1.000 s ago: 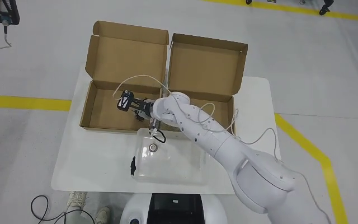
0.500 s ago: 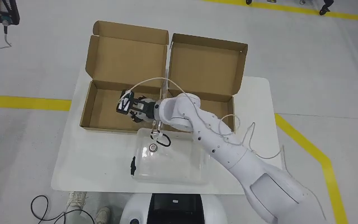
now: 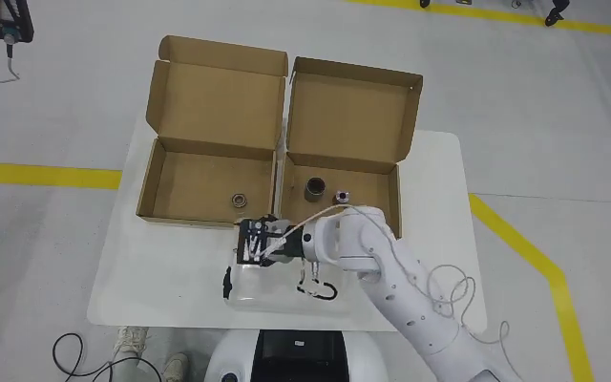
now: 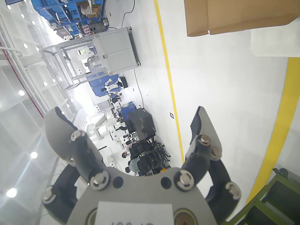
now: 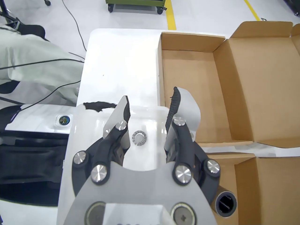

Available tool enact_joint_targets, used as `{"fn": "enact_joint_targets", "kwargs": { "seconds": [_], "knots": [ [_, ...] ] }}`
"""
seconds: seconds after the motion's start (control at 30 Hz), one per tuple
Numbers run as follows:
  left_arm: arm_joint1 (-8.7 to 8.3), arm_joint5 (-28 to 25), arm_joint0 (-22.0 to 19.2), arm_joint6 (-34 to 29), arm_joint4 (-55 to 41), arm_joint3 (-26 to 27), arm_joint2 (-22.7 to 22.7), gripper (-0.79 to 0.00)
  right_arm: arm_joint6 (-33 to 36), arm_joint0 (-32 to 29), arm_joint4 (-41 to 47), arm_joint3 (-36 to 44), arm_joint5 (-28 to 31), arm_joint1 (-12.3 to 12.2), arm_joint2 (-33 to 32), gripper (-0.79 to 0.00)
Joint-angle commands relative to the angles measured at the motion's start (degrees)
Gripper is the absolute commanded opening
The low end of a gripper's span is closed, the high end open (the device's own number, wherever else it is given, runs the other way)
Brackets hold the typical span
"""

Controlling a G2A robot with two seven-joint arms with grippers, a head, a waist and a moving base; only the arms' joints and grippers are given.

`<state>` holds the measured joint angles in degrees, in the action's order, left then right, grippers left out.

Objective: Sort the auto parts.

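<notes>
A: Where's the piece that's up for sorting?

B: A small round metal part (image 5: 139, 138) with a ridged edge lies flat on the floor of the clear tray (image 3: 286, 298). The tray sits at the front of the bench (image 3: 143, 277), nearest the robot.

A: And the right gripper?

B: The right gripper (image 5: 150, 101) hangs directly over the part. Its fingers are spread, one to each side, with nothing held between them. As far as I can tell, it isn't touching the part.

A: So which step is this?

B: I'd call it the pick-up: lined up, but not yet grasped.

A: What's in the boxes?

B: Two open cardboard boxes stand behind the tray. The left box (image 3: 186, 186) has a nut (image 3: 238, 200) near its front wall. The right box (image 3: 372, 196) has a dark sleeve (image 3: 315, 189) with a small ring (image 3: 342, 198) just beside it.

A: What's the next move?

B: Lower straight down until the fingers straddle the part, then close on it. The part is low and thin, so the fingertips probably need to reach the tray floor or they'll slide over the top. It looks much like the nut, so I'd guess it belongs in the left box.

A: And the other arm?

B: The left gripper (image 4: 127, 118) is wide open and empty. It points out at the room, past a box flap.
</notes>
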<state>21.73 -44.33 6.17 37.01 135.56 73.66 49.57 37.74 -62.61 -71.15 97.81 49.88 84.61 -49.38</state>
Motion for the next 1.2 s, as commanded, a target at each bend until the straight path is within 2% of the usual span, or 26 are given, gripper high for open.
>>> {"fn": "enact_joint_targets", "kwargs": {
  "seconds": [0.0,0.27,0.7,0.9,1.17],
  "knots": [
    [0.0,0.0,0.0,0.0,0.0,0.0,0.0,0.0,1.41,-2.49,-1.87,1.29,0.64,-0.73,-0.14,-0.477],
    [0.0,0.0,0.0,0.0,0.0,0.0,0.0,0.0,2.14,-5.89,-6.56,-1.82,-1.13,-2.0,0.57,-0.477],
    [0.0,0.0,0.0,0.0,0.0,0.0,0.0,0.0,0.49,0.26,-10.35,-13.13,-8.1,-0.49,7.32,-0.446],
    [0.0,0.0,0.0,0.0,0.0,0.0,0.0,0.0,-0.3,2.6,-13.27,-15.52,-9.33,0.15,10.17,-0.4],
    [0.0,0.0,0.0,0.0,0.0,0.0,0.0,0.0,-3.94,4.08,-15.2,-18.19,-11.16,0.63,11.75,-0.4]
  ]
}}
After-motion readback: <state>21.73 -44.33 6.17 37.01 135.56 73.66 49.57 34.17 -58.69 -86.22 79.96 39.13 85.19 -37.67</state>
